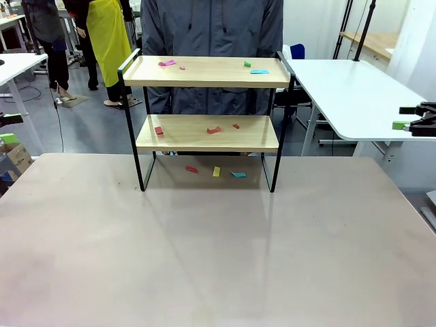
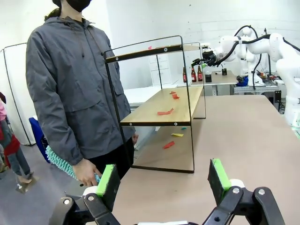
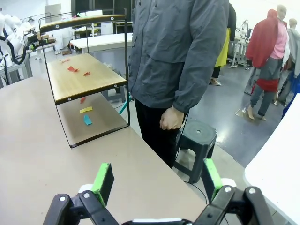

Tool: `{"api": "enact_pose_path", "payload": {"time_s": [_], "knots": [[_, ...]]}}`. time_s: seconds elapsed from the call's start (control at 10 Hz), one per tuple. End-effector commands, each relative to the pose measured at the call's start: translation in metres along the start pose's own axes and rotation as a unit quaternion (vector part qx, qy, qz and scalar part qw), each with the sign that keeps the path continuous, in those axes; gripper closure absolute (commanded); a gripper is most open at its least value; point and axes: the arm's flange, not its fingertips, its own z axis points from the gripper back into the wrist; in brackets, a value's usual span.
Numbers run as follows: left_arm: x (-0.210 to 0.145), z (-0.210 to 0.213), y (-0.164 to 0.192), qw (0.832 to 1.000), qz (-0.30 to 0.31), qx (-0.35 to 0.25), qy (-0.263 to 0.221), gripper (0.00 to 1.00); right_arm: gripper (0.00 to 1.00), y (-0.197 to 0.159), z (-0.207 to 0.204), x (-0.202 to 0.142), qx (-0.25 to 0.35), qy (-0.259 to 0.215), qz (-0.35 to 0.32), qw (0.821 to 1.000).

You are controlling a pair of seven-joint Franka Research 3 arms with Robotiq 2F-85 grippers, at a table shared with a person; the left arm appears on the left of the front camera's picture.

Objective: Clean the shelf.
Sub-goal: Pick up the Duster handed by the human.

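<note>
Wooden two-tier shelf (image 1: 197,71) at the far middle of the surface (image 1: 204,259), coloured scraps (image 1: 214,129) on both boards and beneath it. Off to either side, left tool (image 2: 162,178) and right tool (image 3: 157,178), jaws apart and empty. Advisable: clear the top board first, steadying the light frame

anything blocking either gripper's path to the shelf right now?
Nothing visible. Bare table lies between the shelf and both the left gripper and the right gripper, jaws open on each. The person stands at the shelf's far side, out of either path.
</note>
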Motion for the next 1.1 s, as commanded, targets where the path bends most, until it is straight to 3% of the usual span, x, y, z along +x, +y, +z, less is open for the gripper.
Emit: {"api": "enact_pose_path", "payload": {"time_s": [0.0,1.0], "knots": [[0.0003,0.0005,0.0000,1.000,0.000,0.001,-0.001,0.00,0.00,-0.0015,0.0009,0.0008,-0.008,-0.001,0.001,1.000],[0.0003,0.0005,0.0000,1.000,0.000,0.001,-0.001,0.00,0.00,-0.0015,0.0009,0.0008,-0.008,-0.001,0.001,1.000]]}}
